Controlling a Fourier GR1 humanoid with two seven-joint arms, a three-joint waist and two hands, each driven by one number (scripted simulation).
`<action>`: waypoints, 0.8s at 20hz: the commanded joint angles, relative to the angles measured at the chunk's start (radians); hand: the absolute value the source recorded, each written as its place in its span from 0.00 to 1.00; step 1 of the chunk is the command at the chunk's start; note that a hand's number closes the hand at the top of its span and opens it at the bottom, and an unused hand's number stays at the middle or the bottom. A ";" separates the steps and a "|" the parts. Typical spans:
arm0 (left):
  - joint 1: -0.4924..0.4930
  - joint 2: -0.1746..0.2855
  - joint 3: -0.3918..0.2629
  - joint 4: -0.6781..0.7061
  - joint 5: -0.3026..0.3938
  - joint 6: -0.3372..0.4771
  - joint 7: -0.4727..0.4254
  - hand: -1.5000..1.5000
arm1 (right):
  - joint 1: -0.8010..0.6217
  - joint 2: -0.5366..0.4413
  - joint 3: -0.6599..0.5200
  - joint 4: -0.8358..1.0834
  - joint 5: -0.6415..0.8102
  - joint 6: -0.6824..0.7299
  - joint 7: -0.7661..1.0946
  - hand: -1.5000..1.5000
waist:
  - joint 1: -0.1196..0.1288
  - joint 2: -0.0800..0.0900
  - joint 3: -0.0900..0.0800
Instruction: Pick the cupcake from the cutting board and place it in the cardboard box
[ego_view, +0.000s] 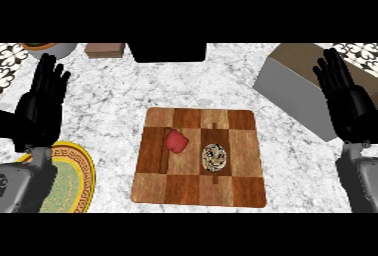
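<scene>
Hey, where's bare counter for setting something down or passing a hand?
Bare marble lies between the checkered wooden cutting board and the black block at the back, and in the strip between the board and the open cardboard box. The board's near row is free. Its middle is crowded: flat red slab beside round cupcake.

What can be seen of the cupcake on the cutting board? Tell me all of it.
The cupcake shows from above as a small round shape: a pale cream top mottled with dark brown patches, ringed by a thin dark edge. Its sides are hidden from this angle. It sits on the checkered wooden cutting board, right of the board's middle. A red slab lies to its left, apart from it. Nothing but the board touches it.
</scene>
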 joint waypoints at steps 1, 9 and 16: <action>-0.022 -0.020 -0.050 0.098 -0.050 -0.073 -0.091 0.50 | -0.035 -0.019 0.003 -0.018 -0.031 0.080 -0.030 0.00 | 0.013 0.001 -0.003; -0.015 0.122 -0.227 0.033 -0.153 -0.296 -0.143 0.50 | -0.244 -0.216 0.132 0.030 0.013 0.470 -0.226 0.00 | 0.048 0.017 -0.002; 0.006 0.099 -0.237 0.073 -0.186 -0.303 -0.199 0.50 | -0.256 -0.269 0.211 0.163 0.267 0.545 -0.705 0.00 | 0.049 0.015 -0.001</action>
